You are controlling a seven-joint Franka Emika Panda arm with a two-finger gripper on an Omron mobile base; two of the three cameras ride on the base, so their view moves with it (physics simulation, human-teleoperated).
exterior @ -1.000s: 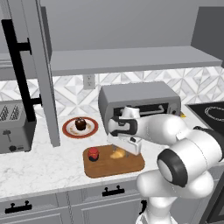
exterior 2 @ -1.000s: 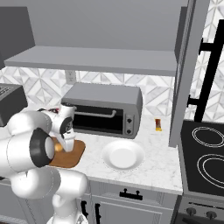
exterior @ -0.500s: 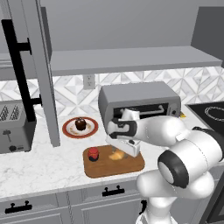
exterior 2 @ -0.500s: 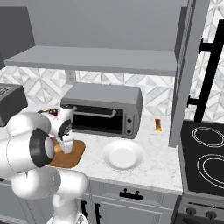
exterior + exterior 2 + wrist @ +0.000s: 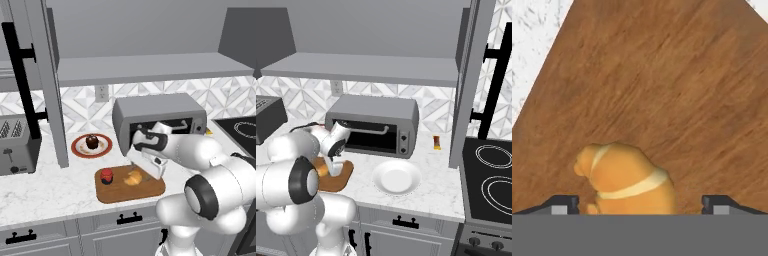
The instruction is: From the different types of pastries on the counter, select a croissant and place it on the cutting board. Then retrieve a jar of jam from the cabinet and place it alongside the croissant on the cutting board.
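Both fingers of my hand (image 5: 640, 202) had just spread, releasing the croissant (image 5: 624, 179) onto the cutting board (image 5: 677, 90). With the jar of jam (image 5: 106, 175) already on the board at center left of the left base view, the task looked done.

Grey kitchen with patterned tile backsplash (image 5: 165, 97), toaster oven (image 5: 157, 117), toaster (image 5: 17, 145), and black stovetop (image 5: 491, 182) beside white bench (image 5: 45, 192).
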